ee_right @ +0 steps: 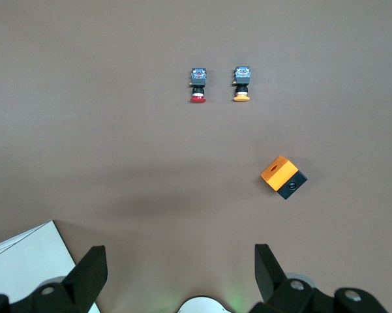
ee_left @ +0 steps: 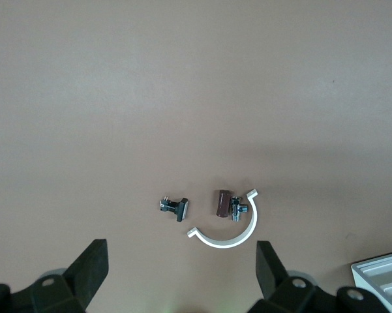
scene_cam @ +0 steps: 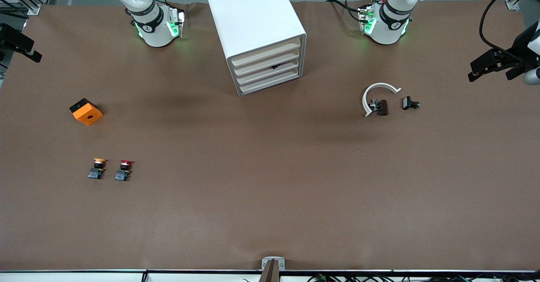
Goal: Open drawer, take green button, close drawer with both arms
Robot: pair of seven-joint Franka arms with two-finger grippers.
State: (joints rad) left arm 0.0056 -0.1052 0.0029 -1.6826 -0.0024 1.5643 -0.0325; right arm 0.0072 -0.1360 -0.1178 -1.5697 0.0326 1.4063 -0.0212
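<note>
The cabinet (scene_cam: 253, 16) stands at 12 o'clock from the table's (scene_cam: 270, 197) middle, between the two arm bases, with its four cream fronts turned toward 5 o'clock. The drawer (scene_cam: 268, 70), third from the top, sits flush with its neighbours. The button cannot be made out, and only a dark speck shows at that front's top edge.

Wide bare table opens in front of the cabinet and runs to the front edge at 6 o'clock. From the cabinet, an orange block (scene_cam: 86, 112) lies at 8 o'clock. The yellow-capped button (scene_cam: 98, 169) and the red-capped button (scene_cam: 123, 170) lie side by side at 7 o'clock, well apart from the block. At 4 o'clock a white half ring (scene_cam: 378, 95) curves around a small brown part (scene_cam: 381, 107), with a black clip (scene_cam: 410, 103) just beside them.

Both arms wait. The left gripper (ee_left: 180, 246) hangs released, fingers spread wide, over the half ring and clip. The right gripper (ee_right: 179, 250) hangs the same way, spread and empty, over bare table. The right arm (scene_cam: 154, 24) and the left arm (scene_cam: 390, 24) glow green at their bases. Each black joint ring carries a small round mark, too small to read.
</note>
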